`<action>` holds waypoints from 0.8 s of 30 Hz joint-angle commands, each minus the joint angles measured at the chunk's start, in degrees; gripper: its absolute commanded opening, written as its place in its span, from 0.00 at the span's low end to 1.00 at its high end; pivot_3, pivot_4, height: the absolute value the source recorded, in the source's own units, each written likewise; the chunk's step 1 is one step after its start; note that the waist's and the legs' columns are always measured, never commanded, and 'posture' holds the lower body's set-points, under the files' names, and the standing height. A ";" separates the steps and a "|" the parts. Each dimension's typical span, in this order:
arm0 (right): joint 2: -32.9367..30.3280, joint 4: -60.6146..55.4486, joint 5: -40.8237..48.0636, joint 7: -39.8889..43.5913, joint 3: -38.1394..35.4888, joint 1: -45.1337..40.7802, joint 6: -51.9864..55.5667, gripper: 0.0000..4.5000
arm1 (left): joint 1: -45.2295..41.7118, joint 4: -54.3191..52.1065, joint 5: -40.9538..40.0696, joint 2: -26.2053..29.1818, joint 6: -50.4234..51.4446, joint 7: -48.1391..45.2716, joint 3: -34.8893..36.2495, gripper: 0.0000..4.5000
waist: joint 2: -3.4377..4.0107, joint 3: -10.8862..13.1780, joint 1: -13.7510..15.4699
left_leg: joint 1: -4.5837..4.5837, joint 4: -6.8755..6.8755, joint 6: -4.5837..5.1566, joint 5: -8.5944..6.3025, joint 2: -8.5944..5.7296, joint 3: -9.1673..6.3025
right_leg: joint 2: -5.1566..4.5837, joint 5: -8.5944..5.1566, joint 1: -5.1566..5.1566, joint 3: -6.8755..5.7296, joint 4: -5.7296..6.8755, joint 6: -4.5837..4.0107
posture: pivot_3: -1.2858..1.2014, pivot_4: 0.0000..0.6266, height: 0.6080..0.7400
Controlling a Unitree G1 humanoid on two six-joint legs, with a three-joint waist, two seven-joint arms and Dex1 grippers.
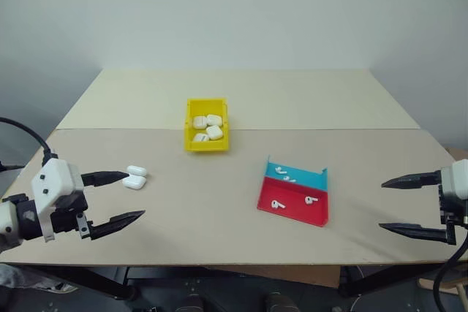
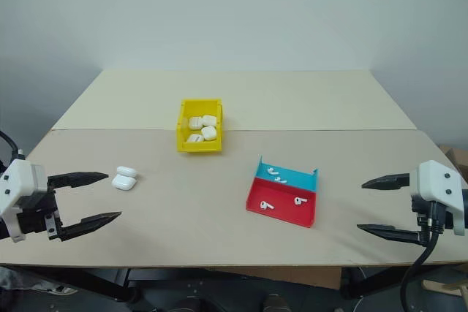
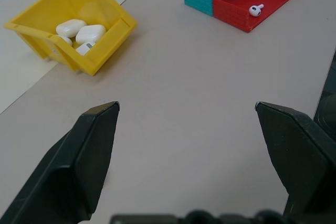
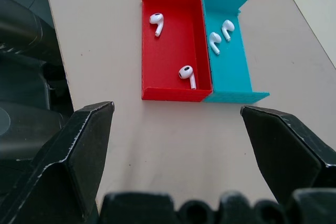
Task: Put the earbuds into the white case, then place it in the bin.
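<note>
Case [image 1: 134, 177] beyond wrist cameras' framing

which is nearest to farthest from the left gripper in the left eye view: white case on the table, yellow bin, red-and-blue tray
From the left gripper, open at the table's left front:
1. White case, lid open, just beyond the gripper's upper finger.
2. Yellow bin, farther back toward the table's middle, with several white cases inside.
3. Red-and-blue tray, across on the right half, with four earbuds in it.
</note>
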 commanded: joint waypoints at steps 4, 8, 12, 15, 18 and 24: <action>-0.46 -0.69 0.33 -0.01 -1.68 -0.47 -0.64 0.99 | -0.26 -1.66 -1.75 1.25 1.70 0.67 1.80 1.00 | 0.00 0.00 -0.01 | 0.00 0.00 0.00 0.00 0.00 0.00 | 0.00 0.00 -0.01 0.00 0.00 0.00 | 0.52 0.24 1.00; -0.58 -0.33 0.15 -0.05 -1.25 -0.80 -0.82 0.99 | -0.16 -2.36 -0.94 1.06 1.64 1.52 1.77 1.00 | 0.00 0.00 0.00 | 0.00 0.00 0.00 0.00 0.00 0.00 | 0.00 0.00 0.00 0.00 0.00 0.00 | 0.52 0.24 1.00; -0.99 0.36 -0.19 0.01 -0.24 -1.64 -0.87 0.99 | 0.17 -3.85 -0.58 1.26 2.99 3.48 1.90 1.00 | 0.00 0.00 -0.02 | 0.00 0.00 0.00 0.00 0.00 0.00 | 0.00 0.00 0.00 0.00 0.00 0.00 | 0.52 0.24 1.00; -1.25 1.12 -0.45 -0.03 0.60 -2.76 -0.91 0.99 | 0.97 -6.29 -0.53 1.41 5.53 5.96 2.68 1.00 | 0.00 0.00 -0.03 | 0.00 0.00 0.00 0.00 0.00 0.00 | 0.00 0.00 0.01 0.00 0.00 0.00 | 0.52 0.24 1.00; -1.39 1.70 -0.72 0.08 1.27 -3.69 -0.88 0.99 | 1.70 -9.80 -0.33 1.17 9.30 10.11 3.55 1.00 | 0.00 0.00 -0.08 | 0.01 0.00 0.00 0.00 0.00 0.00 | 0.00 0.00 0.01 0.01 0.01 0.00 | 0.52 0.24 1.00; -1.72 2.17 -1.40 0.23 2.07 -4.59 -0.65 0.99 | 2.85 -18.15 2.71 2.68 22.80 22.19 5.18 1.00 | -0.02 0.01 -0.02 | 0.03 0.00 0.00 0.00 -0.01 -0.01 | 0.00 0.00 0.05 0.01 0.00 0.00 | 0.52 0.24 1.00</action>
